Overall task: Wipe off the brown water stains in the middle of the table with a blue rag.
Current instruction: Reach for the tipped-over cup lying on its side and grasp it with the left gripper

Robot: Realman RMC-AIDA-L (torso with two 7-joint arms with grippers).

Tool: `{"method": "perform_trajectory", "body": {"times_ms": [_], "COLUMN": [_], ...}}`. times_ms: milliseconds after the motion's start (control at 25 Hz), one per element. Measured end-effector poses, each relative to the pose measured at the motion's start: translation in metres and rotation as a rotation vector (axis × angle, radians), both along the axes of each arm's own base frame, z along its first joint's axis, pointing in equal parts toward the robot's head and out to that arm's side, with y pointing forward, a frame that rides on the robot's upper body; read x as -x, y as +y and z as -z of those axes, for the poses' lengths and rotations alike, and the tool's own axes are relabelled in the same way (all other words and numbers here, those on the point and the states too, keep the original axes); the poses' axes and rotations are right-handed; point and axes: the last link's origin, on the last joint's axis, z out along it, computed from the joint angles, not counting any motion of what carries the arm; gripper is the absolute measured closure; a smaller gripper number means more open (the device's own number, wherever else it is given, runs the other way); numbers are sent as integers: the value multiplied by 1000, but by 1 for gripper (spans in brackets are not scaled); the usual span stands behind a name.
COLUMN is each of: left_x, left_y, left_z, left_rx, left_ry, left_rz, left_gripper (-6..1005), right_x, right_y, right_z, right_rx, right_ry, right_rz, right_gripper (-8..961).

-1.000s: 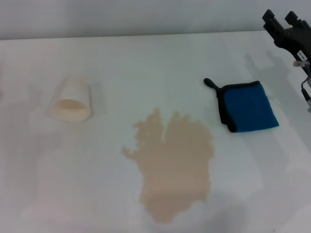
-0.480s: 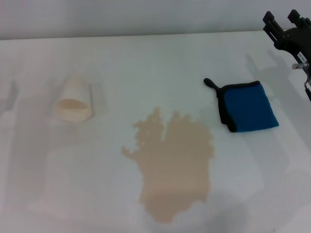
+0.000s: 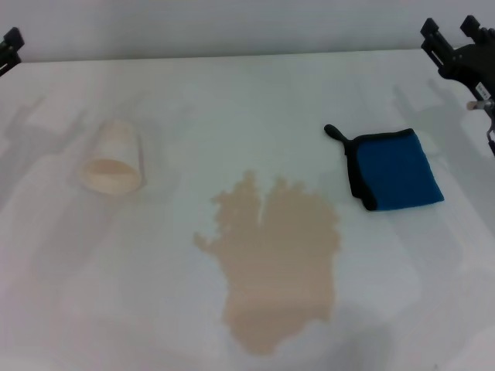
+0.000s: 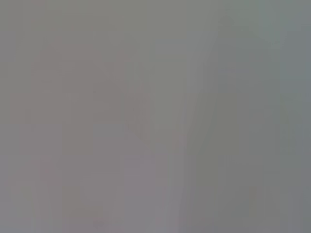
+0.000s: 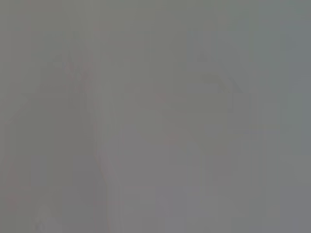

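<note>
Head view of the bench point(image 3: 232, 100) with both arms at the frame edges. The right gripper point(image 3: 458, 32) hangs above the far right corner of the bench, its two black fingers point(image 3: 431, 31) pointing away from the camera with an open gap between them, holding nothing and touching nothing. The left gripper point(image 3: 9, 42) shows only as a small black tip at the far left edge; whether it is spread or closed cannot be told. The rag point(image 3: 396, 168) lies flat on the right side of the bench, below and to the left of the right gripper and well apart from it, its black loop tab pointing toward the far left. The stains point(image 3: 277, 259) spread as a pale tan puddle with lobed edges in the near middle of the bench, just left of the rag and not touching it. A cream cup point(image 3: 114, 158) lies on its side at the left, mouth toward the camera, well apart from the puddle. Both wrist views show only a featureless grey field.
</note>
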Motion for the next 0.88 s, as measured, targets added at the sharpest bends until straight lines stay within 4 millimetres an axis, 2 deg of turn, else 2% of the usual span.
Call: {"method": "perform_trajectory", "body": {"times_ms": [160,200,320,640,760,880], "left_x": [-21,-21,-34,-68,-79,-84], "left_y": [9,9,11,21,35,50], "left_z": [-26,-26,-43,-75,-95,-107], "left_rx": [91,91,61,-51,-38,26], "left_ry": [146,146,237,657,783,909], "left_rz": [99,99,153,338,378,398], "left_gripper": [116,116,115,115,116,116], "right_x": [-4,-7,-14,-24,-23,-19], "right_y": [2,3,-2,-11,-11,-9], "right_z": [-12,-16,-22,-24,-23,-20], "right_rx": [-50,-69,-95,-96,-97,-98], "right_ry": [18,32,83,107,113,123], "right_rz": [19,31,61,89,86,81], "right_gripper": [207,208,209,212,212,212]}}
